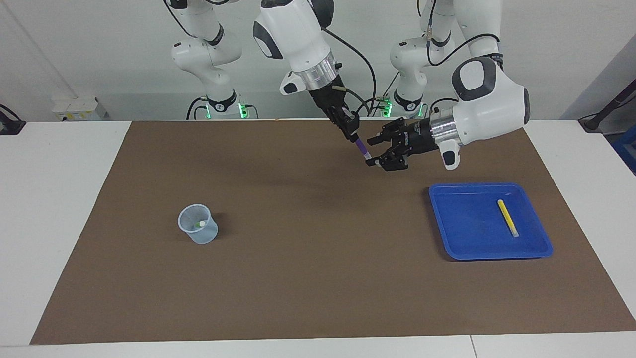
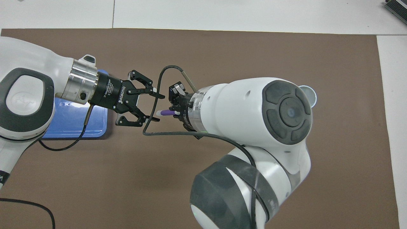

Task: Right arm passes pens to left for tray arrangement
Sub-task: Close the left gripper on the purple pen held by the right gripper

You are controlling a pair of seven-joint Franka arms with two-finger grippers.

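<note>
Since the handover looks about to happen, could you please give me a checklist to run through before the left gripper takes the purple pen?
1. right gripper shut on the purple pen, held over the brown mat: ok.
2. Pen's pale cap end points toward the left gripper: ok.
3. Left gripper's fingers stand either side of the cap end, not yet shut on it: ok.
4. blue tray has bare floor for it: ok.
5. yellow pen already lies in the tray: ok.
6. Cap centred between the fingers: cannot tell.

Purple pen [image 1: 362, 148] – blue tray [image 1: 467, 228] – yellow pen [image 1: 508, 218].
</note>
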